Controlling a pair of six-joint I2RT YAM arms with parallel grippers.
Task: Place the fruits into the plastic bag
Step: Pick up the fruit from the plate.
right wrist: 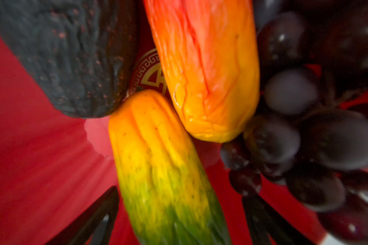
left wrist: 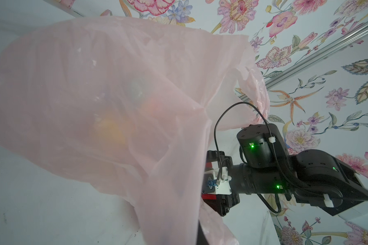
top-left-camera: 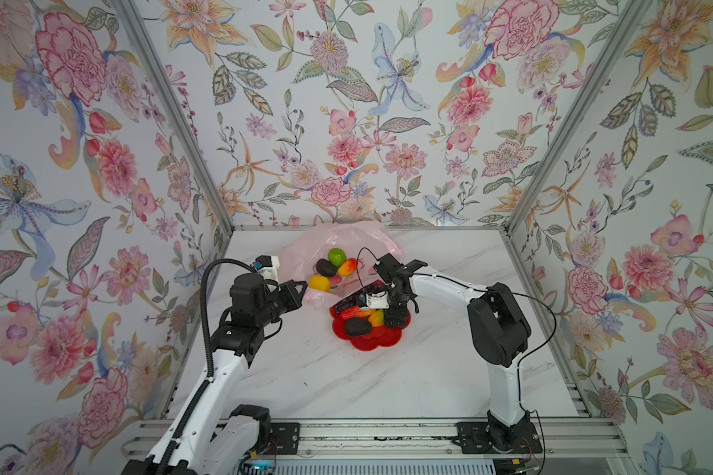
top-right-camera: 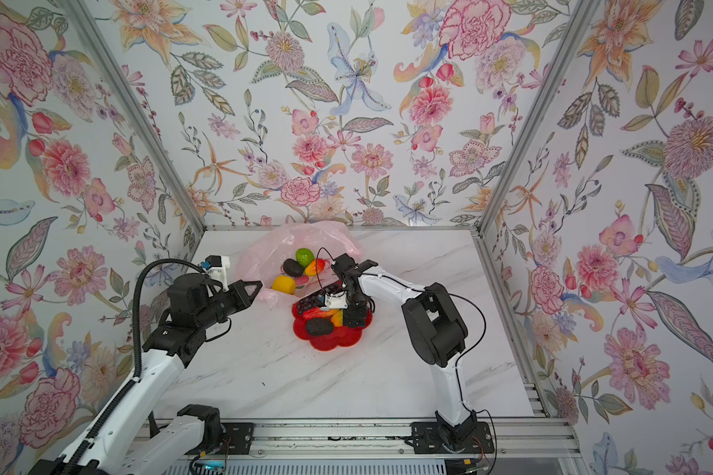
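Four fruits (top-left-camera: 326, 268), I think, lie in the plastic bag (top-left-camera: 305, 251), whose edge my left gripper (top-left-camera: 303, 286) pinches; four wait on the red plate (top-left-camera: 377, 341), my right gripper (right wrist: 180, 193) spread astride the green-orange piece (right wrist: 157, 159).

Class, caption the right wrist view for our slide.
Open right gripper straddles the green-orange fruit on the red plate, beside grapes.
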